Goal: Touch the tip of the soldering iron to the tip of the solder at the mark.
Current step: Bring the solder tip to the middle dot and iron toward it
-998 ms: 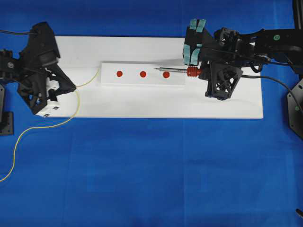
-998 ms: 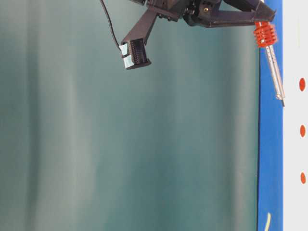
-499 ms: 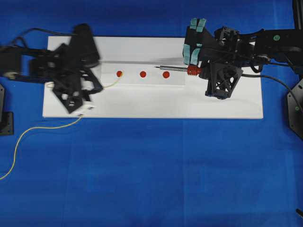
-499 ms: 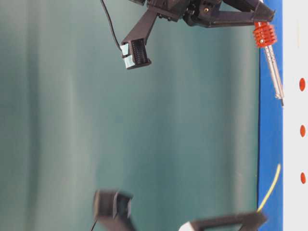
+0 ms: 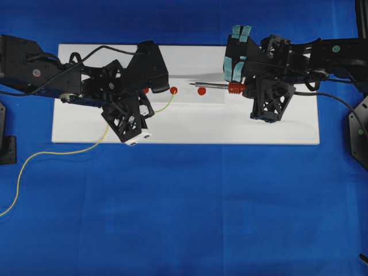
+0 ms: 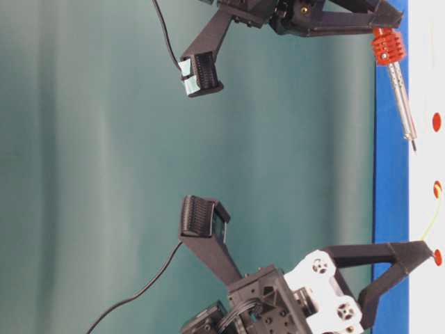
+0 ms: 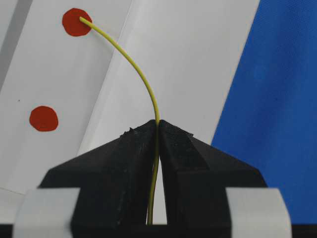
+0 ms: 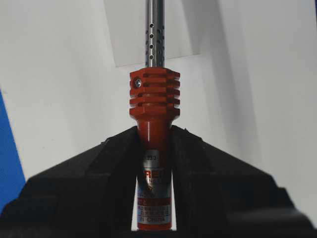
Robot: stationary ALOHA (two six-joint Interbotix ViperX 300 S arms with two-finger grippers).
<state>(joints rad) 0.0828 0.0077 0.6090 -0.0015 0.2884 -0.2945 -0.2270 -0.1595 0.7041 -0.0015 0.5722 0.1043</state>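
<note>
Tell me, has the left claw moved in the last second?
Yes. In the overhead view the left claw has travelled rightward along the white board, from its left end to the red marks, carrying the solder to the middle mark.

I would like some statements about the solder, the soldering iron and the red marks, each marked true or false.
1. The left gripper is shut on the solder. True.
2. The tip of the solder lies at a red mark. True.
3. The soldering iron already touches the tip of the solder. False: in the overhead view its tip is apart from the solder tip, near a different mark.
4. The right gripper holds the iron by its metal shaft. False: its fingers clamp the red handle.
5. The white block carries five red marks. False: three red marks show.
</note>
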